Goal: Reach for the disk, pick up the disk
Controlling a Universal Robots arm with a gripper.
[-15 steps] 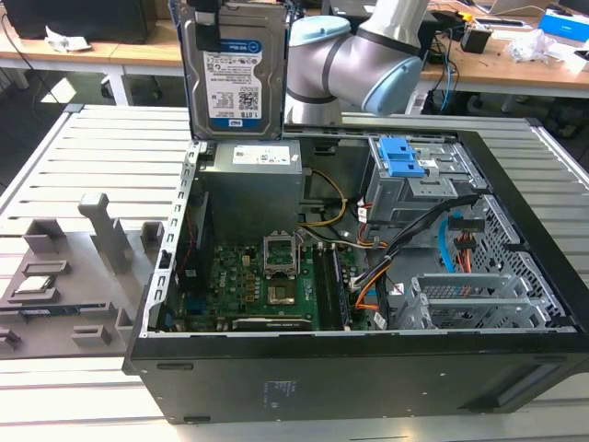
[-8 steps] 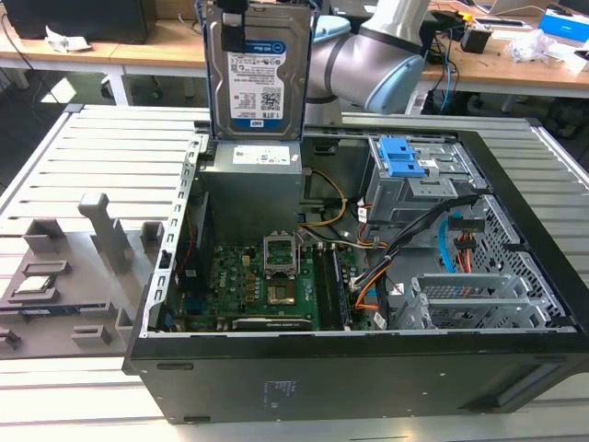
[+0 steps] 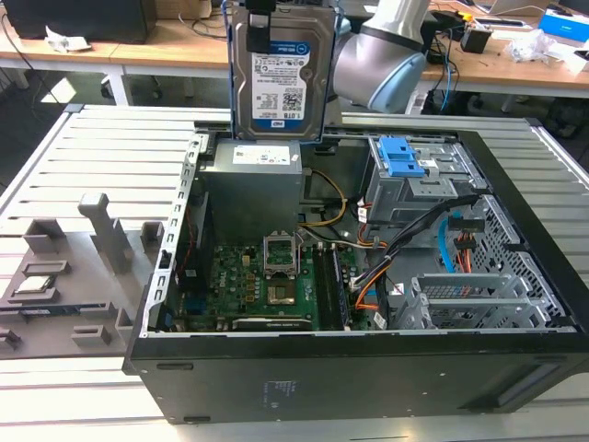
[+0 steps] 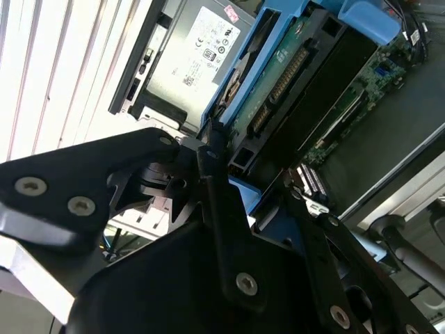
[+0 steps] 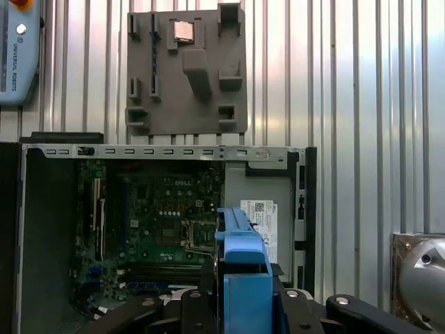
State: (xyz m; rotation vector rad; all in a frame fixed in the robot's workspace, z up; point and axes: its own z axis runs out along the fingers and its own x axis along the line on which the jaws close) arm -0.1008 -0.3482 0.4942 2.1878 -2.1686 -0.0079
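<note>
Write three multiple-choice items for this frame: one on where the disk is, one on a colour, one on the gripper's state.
1. Where is the disk?
A) lying flat inside the computer case
B) on the floor
C) raised above the open computer case

2. What colour is the bracket along the disk's edges?
A) blue
B) red
C) yellow

3. How is the gripper?
A) open, away from the disk
B) shut on the disk
C) shut, holding nothing

Answers:
1 C: the exterior view shows it hanging upright over the case.
2 A: blue plastic frames it in both wrist views.
3 B: it clamps the disk's top end, and the disk hangs clear of everything else.
</note>
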